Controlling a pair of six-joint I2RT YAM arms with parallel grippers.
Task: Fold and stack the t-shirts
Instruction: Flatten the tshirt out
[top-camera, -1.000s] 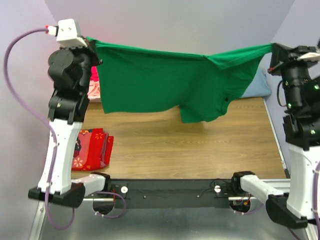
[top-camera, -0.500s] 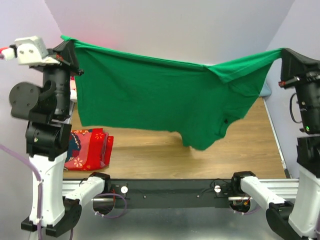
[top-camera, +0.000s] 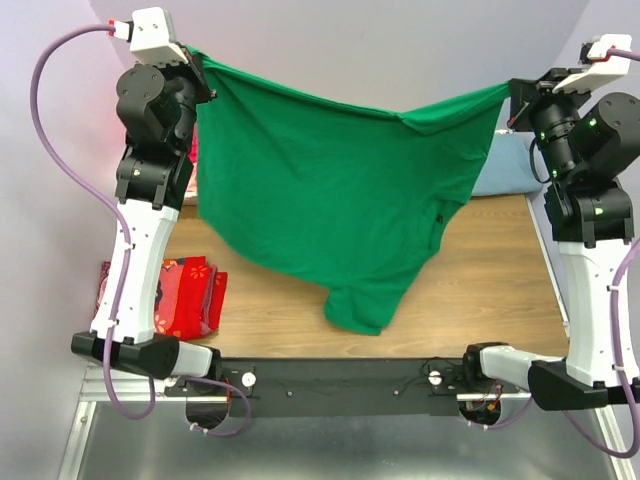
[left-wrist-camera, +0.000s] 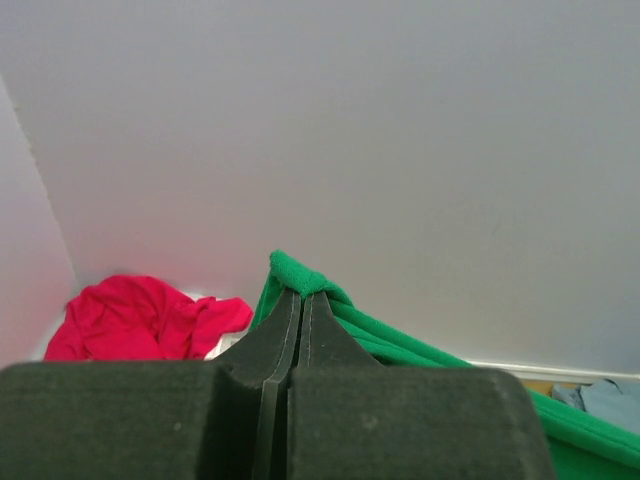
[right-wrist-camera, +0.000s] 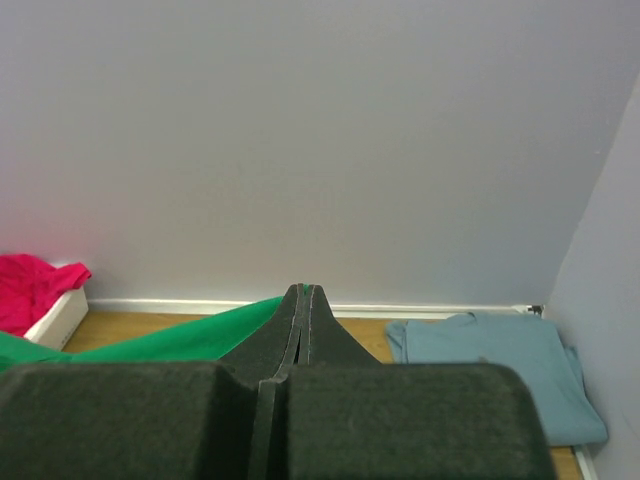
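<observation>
The bright green t-shirt (top-camera: 330, 200) hangs spread in the air between both raised arms, its lower end dangling near the table's front. My left gripper (top-camera: 196, 62) is shut on its upper left corner; the green cloth (left-wrist-camera: 305, 278) bunches at the fingertips in the left wrist view. My right gripper (top-camera: 508, 95) is shut on the upper right corner; green cloth (right-wrist-camera: 170, 340) trails left of the closed jaws. A blue-grey t-shirt (right-wrist-camera: 500, 370) lies folded at the back right (top-camera: 500, 170). A magenta-red t-shirt (left-wrist-camera: 140, 318) lies at the back left.
A red floral-patterned cloth (top-camera: 185, 295) lies at the table's left front. A white basket edge (right-wrist-camera: 55, 315) holds the magenta shirt at the back left. The wooden table (top-camera: 480, 290) shows below the hanging shirt. Walls stand close at the back, left and right.
Both arms swung outward and then came back in. The green shirt hangs lower and longer, its bottom end dropped toward the table's front.
</observation>
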